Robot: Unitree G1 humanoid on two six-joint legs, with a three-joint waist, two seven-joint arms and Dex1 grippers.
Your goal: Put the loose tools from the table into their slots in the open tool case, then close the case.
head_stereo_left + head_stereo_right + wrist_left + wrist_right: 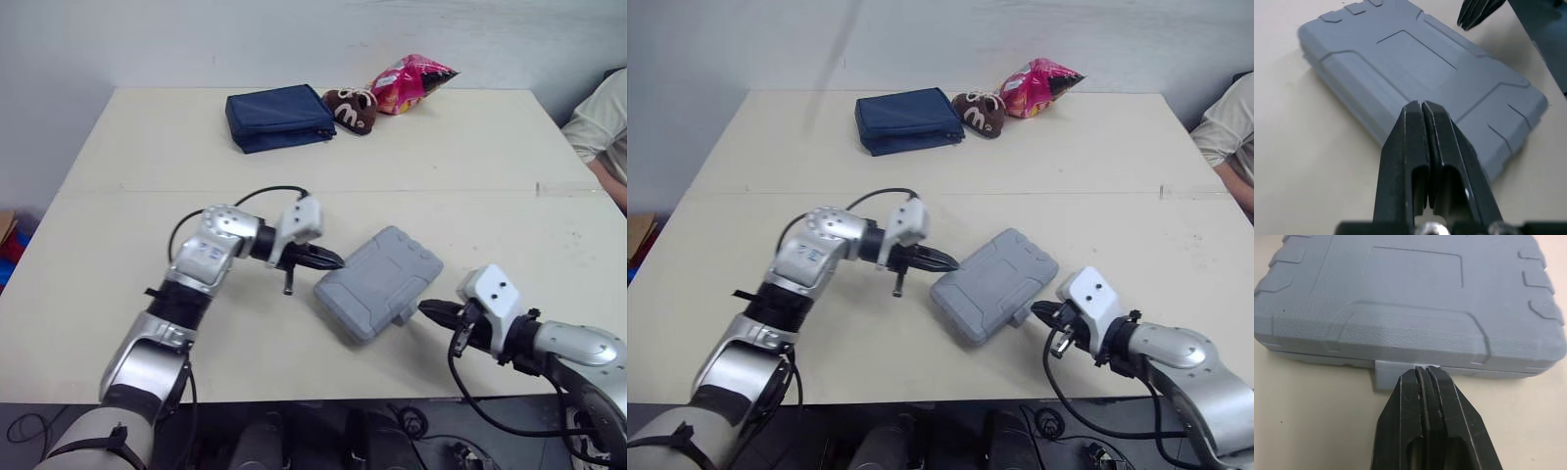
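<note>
We see the grey moulded plastic tool case [380, 281] lying flat with its lid down, set at a slant on the front half of the pale cream table [147, 147], not far from the near edge. Its ribbed lid faces up, and a small grey latch tab [1396, 374] juts from the side that faces the robot's right arm.

We find the case between the two arms. The left gripper [328, 259] has its two black fingers pressed flat together with nothing between them, and their tips sit at the case's left long edge; we cannot tell whether they touch it. The right gripper [431, 311] is likewise pinched tight on nothing, its tips right up against the latch tab in the right wrist view.

Well apart from the case, at the far side of the table, we see a flat navy blue fabric pouch [279, 117]. Just beside it on the right lies a brown soft toy shoe, and touching that a crinkled pink snack bag [411, 83].

At the right edge a person's arm in a light sleeve [598, 117] reaches the table's far right corner
</note>
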